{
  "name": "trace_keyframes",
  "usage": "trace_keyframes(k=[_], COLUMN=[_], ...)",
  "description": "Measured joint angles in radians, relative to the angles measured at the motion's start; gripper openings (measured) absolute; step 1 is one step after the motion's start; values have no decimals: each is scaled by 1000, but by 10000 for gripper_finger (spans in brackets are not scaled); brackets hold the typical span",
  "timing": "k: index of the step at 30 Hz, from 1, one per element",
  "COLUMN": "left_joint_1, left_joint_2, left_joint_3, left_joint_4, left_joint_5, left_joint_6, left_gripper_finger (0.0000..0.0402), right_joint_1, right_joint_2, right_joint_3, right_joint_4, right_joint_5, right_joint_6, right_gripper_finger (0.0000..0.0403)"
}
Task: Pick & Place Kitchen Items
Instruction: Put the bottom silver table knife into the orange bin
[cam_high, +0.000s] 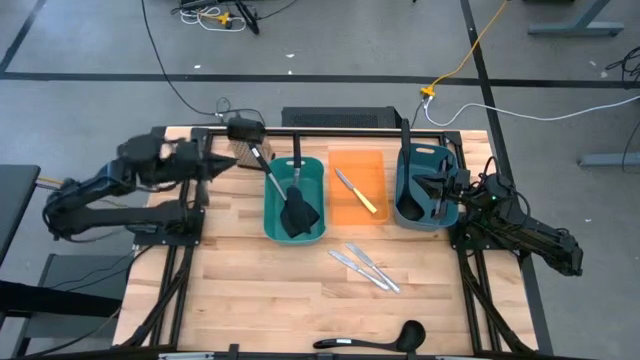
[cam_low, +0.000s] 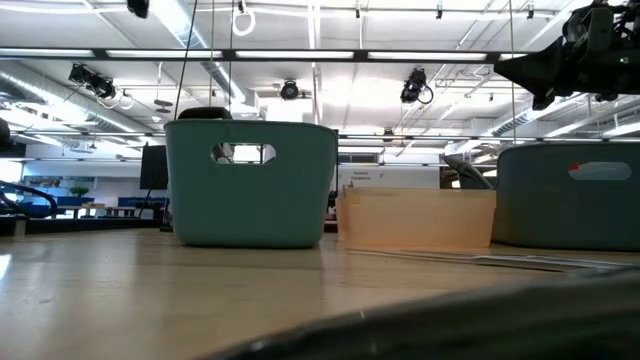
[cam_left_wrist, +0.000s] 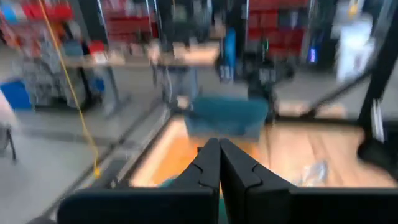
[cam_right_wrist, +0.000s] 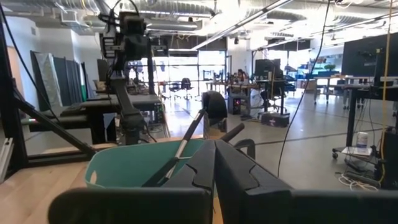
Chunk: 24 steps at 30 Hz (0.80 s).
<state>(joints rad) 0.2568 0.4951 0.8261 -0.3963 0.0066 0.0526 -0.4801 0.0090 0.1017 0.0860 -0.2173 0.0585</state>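
Left tool (cam_high: 222, 163) clenched empty beside the left bin (cam_high: 295, 200), spatulas (cam_high: 297, 209) dropped inside, probably sorted; right tool (cam_high: 447, 190) clenched empty at the right bin (cam_high: 425, 186); knives (cam_high: 364, 267) and ladle (cam_high: 375, 340) waiting on the near worktop (cam_high: 250, 290).

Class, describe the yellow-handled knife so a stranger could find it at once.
Find the three bins along the table's far side; the middle one is the shallow orange bin. The yellow-handled knife lies diagonally inside it, alone. The other two knives are all silver and lie on bare wood.
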Motion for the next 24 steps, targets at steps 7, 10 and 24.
trace_keyframes(k=[7,10,24], left_joint_1=[-3,-10,-8], left_joint_2=[-206,-290,-425], left_joint_3=[-286,-380,-428], left_joint_4=[220,274,171], left_joint_5=[-7,10,-141], left_joint_6=[-72,-67,7], left_gripper_finger=[2,1,1], right_joint_1=[0,0,0], right_joint_2=[0,0,0], right_joint_3=[0,0,0], right_joint_4=[0,0,-4], right_joint_5=[0,0,0], right_joint_6=[4,4,4], right_gripper_finger=[13,13,13])
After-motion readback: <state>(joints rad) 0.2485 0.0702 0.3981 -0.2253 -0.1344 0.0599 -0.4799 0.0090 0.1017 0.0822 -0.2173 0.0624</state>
